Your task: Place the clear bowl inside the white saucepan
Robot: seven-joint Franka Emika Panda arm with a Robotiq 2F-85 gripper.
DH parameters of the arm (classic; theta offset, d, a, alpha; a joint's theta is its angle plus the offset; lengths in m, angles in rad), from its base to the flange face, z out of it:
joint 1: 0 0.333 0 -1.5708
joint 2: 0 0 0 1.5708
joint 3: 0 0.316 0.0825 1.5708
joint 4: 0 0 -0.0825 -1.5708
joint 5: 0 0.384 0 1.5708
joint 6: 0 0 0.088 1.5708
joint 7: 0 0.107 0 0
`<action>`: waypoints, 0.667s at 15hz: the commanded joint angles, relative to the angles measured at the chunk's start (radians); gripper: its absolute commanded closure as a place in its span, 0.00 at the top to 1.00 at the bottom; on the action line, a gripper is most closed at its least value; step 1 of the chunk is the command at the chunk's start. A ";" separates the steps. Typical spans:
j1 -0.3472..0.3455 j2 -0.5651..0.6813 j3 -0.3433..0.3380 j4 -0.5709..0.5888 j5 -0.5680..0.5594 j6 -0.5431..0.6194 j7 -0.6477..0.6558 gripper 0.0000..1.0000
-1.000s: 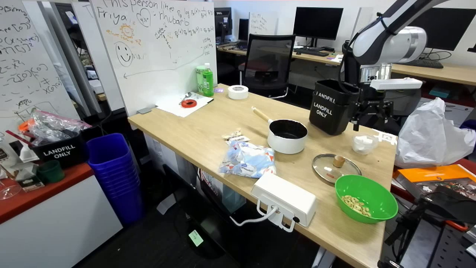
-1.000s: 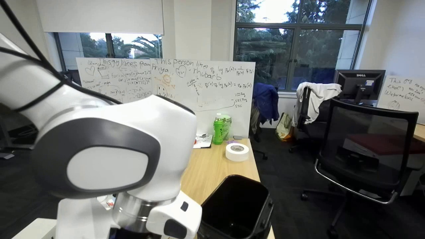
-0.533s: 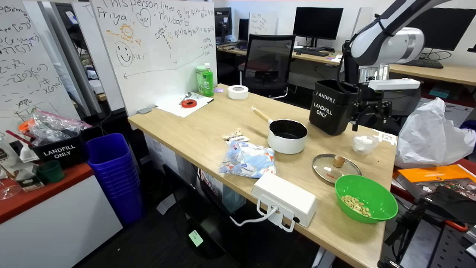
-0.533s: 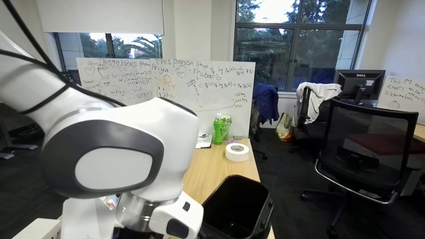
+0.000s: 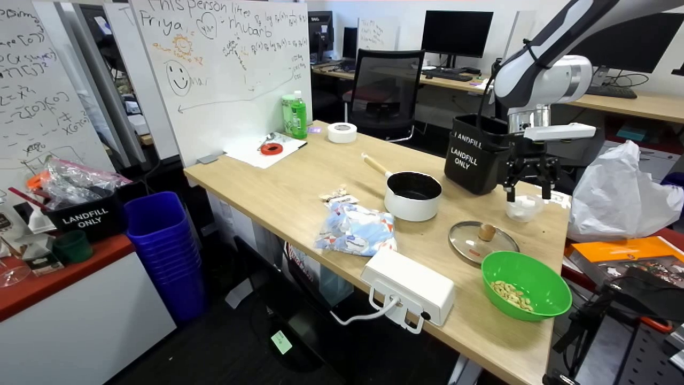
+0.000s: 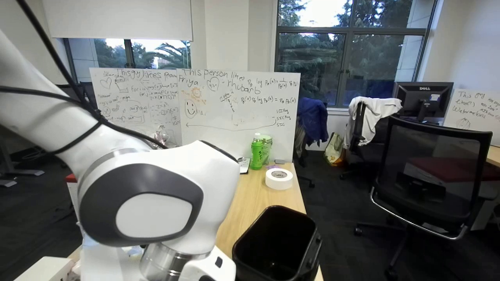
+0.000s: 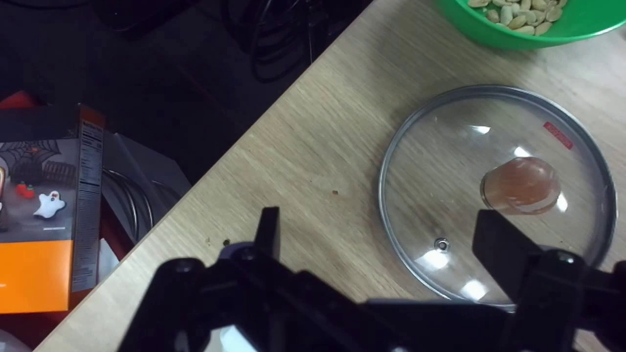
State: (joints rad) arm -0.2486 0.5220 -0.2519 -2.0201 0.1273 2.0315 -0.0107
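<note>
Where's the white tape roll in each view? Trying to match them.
In an exterior view: white tape roll, upper half, midway across.
In an exterior view: white tape roll, below and right of centre.
Wrist view: not in it.
Shared landmark: the wooden table, in all three.

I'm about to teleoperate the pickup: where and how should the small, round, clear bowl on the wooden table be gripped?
The small, round, clear bowl stands upright, open side up, so probably pinch its rim from straight above, one of the fingers inside and one outside. The right-hand stretch in an exterior view looks best: the white contents seem to leave more room there.
</note>
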 commanded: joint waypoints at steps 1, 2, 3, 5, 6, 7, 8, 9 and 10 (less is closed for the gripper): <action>-0.040 0.065 0.038 0.090 0.000 -0.056 -0.049 1.00; -0.046 0.084 0.045 0.113 0.003 -0.068 -0.064 1.00; -0.050 0.100 0.050 0.133 0.002 -0.076 -0.076 1.00; -0.060 0.131 0.058 0.175 -0.004 -0.103 -0.102 1.00; -0.065 0.145 0.061 0.194 -0.002 -0.111 -0.112 1.00; -0.070 0.158 0.063 0.212 0.000 -0.114 -0.115 1.00; -0.075 0.173 0.066 0.232 0.004 -0.122 -0.118 1.00; -0.080 0.185 0.068 0.253 0.008 -0.130 -0.119 1.00; -0.084 0.197 0.069 0.269 0.009 -0.134 -0.118 1.00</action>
State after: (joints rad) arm -0.2957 0.6750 -0.2100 -1.8235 0.1278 1.9502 -0.1065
